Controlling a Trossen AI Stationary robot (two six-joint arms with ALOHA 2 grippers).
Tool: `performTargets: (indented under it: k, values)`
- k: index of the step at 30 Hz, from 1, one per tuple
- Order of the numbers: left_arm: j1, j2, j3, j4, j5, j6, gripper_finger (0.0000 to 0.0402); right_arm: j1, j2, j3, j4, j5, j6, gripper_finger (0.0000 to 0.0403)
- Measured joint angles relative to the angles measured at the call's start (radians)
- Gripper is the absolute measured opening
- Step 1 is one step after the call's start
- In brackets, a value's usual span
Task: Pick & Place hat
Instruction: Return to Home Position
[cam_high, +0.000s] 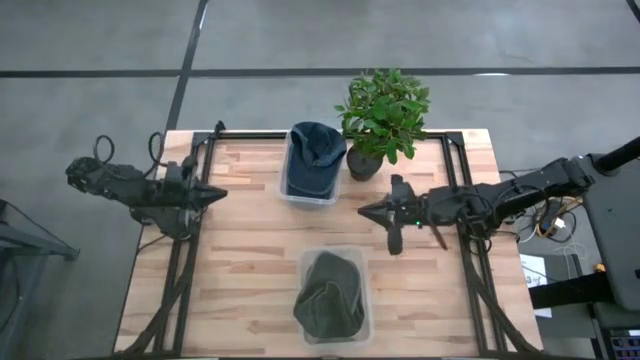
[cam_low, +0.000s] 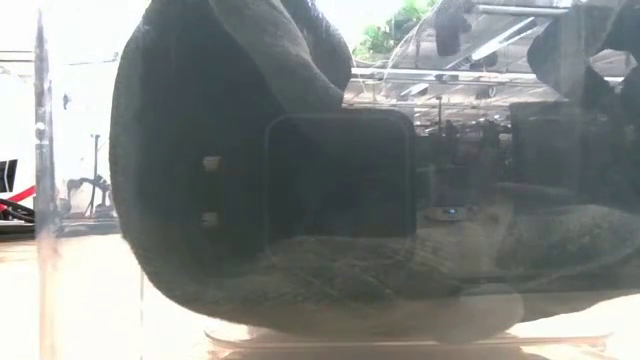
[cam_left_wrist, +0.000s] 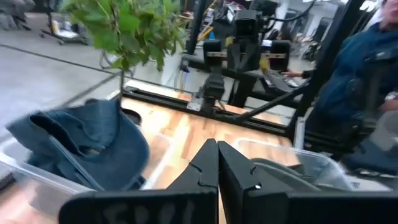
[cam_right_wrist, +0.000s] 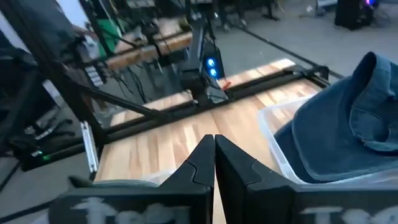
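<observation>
Blue denim cap (cam_high: 314, 150) sat in a clear plastic bin (cam_high: 308, 204) at the far side of the wooden table (cam_high: 250, 270), just beside a potted green plant (cam_high: 383, 110). Dark gray cap (cam_high: 330, 295) lay in a second clear bin (cam_high: 365, 262) at the near edge. Left gripper (cam_high: 220, 194) hung over the table's left side, fingers together, empty. Right gripper (cam_high: 364, 210) hovered right of centre, fingers together, empty.

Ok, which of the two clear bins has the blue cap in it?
The bin beside the potted plant holds the blue cap; the other bin, away from the plant, holds a gray cap.
</observation>
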Motion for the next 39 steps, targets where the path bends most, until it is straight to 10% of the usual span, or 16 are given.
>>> performTargets:
  k: [11,16,39]
  values:
    - [0.000,-0.176,-0.237,0.249,-0.027,0.005,0.0000,0.001,-0.205,-0.243,0.114,0.000,-0.057,0.0008]
    - [0.000,-0.275,-0.297,0.115,-0.039,0.026,0.0000,0.000,-0.284,-0.324,0.145,0.003,-0.069,0.0009]
    - [0.001,-0.483,-0.567,0.312,0.159,0.230,0.0000,-0.001,-0.668,-0.793,0.519,-0.001,-0.175,0.0009]
